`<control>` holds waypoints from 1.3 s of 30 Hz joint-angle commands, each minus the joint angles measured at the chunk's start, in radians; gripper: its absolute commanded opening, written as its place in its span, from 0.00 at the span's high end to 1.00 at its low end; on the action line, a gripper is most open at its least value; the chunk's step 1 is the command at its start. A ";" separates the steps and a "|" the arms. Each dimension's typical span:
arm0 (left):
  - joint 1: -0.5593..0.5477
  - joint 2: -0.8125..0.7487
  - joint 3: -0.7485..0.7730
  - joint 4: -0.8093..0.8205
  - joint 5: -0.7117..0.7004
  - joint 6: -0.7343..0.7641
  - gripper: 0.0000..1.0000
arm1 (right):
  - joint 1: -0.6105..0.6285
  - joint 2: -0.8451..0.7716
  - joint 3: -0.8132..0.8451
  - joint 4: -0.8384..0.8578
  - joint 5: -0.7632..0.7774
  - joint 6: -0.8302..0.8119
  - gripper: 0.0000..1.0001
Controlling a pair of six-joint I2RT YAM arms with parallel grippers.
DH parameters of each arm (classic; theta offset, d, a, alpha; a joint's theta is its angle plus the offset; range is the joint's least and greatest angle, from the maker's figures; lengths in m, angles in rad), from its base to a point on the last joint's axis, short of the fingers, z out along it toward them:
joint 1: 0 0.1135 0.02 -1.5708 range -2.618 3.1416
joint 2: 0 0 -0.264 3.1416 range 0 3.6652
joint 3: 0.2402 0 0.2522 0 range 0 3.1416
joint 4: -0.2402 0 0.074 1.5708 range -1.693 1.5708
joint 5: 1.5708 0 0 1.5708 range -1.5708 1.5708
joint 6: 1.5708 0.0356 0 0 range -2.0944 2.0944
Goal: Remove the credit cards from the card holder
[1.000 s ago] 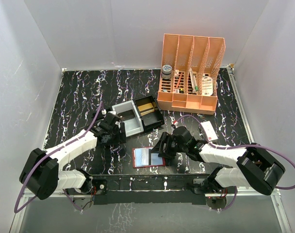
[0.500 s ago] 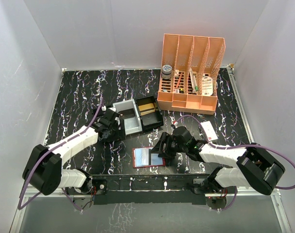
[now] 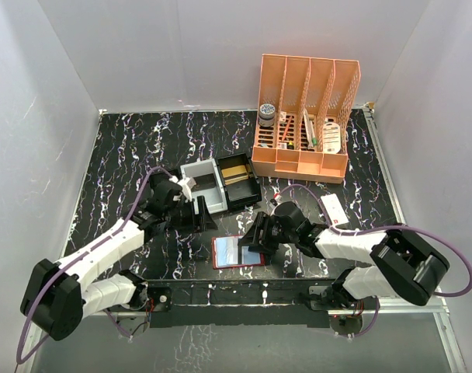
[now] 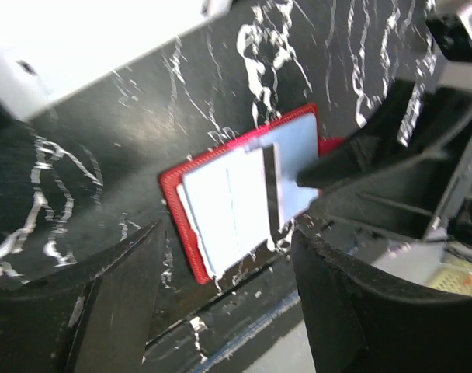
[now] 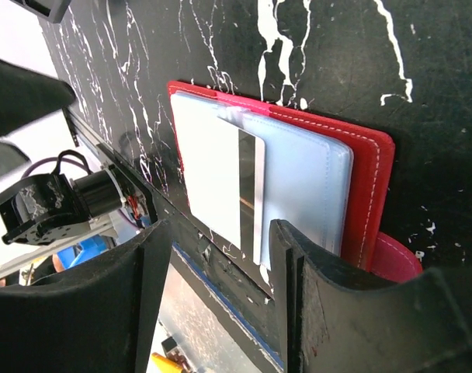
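The red card holder (image 3: 236,266) lies open near the table's front edge, with pale blue pockets facing up. A pale credit card (image 5: 216,175) with a dark stripe sticks out of its left pocket toward the right; the left wrist view shows the same card (image 4: 220,206) on the red card holder (image 4: 178,190). My right gripper (image 3: 251,239) hovers at the holder's right end, open. Its fingers straddle the card's near end without touching it in the right wrist view (image 5: 220,303). My left gripper (image 3: 205,219) is open and empty, up and left of the holder, and points at it (image 4: 228,299).
A black tray with a grey insert (image 3: 220,186) sits just behind the left gripper. An orange rack (image 3: 302,116) with small items stands at the back right. A small white box with a red mark (image 3: 334,210) lies just behind the right arm.
My left gripper has swung away from the tray, turning right toward the card holder. The right gripper has stayed over the holder's right end.
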 commanded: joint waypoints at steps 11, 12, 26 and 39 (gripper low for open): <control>-0.133 0.177 -0.030 0.147 0.112 -0.104 0.67 | -0.004 0.080 -0.075 0.184 0.006 0.082 0.63; -0.142 0.193 -0.027 0.134 0.093 -0.104 0.68 | -0.003 0.083 -0.080 0.188 0.009 0.086 0.63; -0.230 0.344 -0.088 0.137 0.005 -0.116 0.84 | -0.004 0.136 -0.089 0.248 -0.022 0.094 0.68; -0.244 0.321 -0.151 0.135 -0.021 -0.148 0.88 | -0.004 0.191 -0.072 0.366 -0.107 0.110 0.78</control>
